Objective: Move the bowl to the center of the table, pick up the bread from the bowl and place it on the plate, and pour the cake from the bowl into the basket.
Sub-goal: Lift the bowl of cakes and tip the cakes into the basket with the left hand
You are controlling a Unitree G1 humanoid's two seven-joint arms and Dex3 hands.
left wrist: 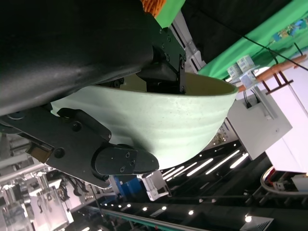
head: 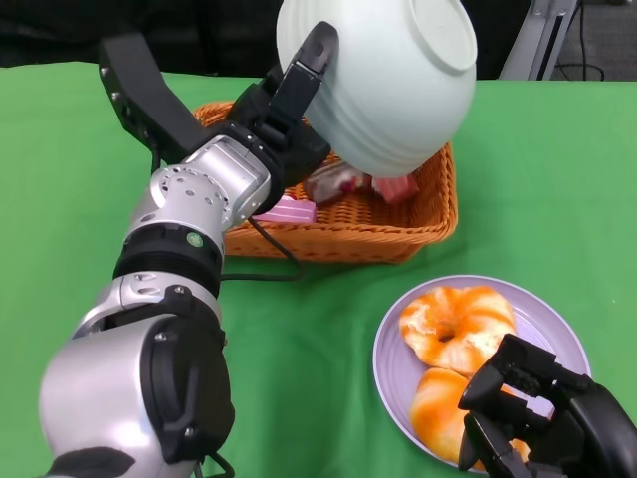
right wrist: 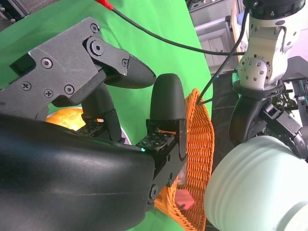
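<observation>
Left hand (head: 284, 115) grips bowl (head: 383, 80) by rim, bowl tipped nearly upside down above basket (head: 418, 224). Pink wrapped cakes (head: 343, 182) lie in basket under bowl; pour looks done or nearly so. Bread (head: 458, 327) sits on plate (head: 557, 319), so that step looks finished. Right hand (head: 542, 418) hovers over plate edge, fingers apart, holding nothing. Left to do, at a guess: set bowl down. Count: one bowl, one basket, one plate, two breads, at least three cakes.

Smooth, faintly ribbed pale-green bowl (head: 393, 85) with soft sheen; rough woven wicker basket (head: 398, 224); matt green cloth (head: 557, 179); glossy lilac plate (head: 552, 319); glazed, shiny bread (head: 458, 327)
</observation>
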